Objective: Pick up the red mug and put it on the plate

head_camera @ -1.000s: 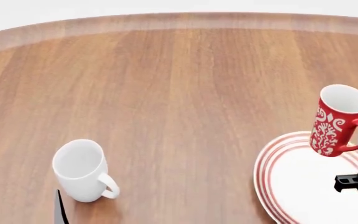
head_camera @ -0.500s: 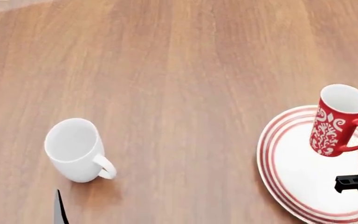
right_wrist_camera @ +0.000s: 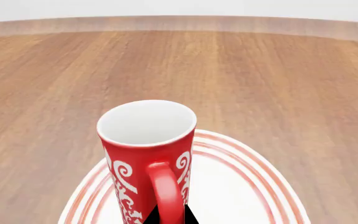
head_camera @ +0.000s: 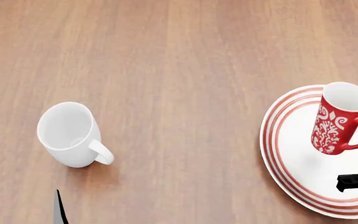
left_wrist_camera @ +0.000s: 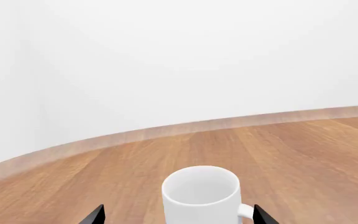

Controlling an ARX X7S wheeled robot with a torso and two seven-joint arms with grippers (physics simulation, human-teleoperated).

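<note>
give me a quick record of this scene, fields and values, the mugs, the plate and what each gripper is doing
surface: wooden table
red mug: upright over the plate, gripped by its handle
plate: at the table's right side, under the red mug
mug-to-plate contact: cannot tell
white mug: upright on the table, left side, handle toward the robot's right, empty
right gripper: shut on the red mug's handle
left gripper: open, nothing between its fingers, just short of the white mug
</note>
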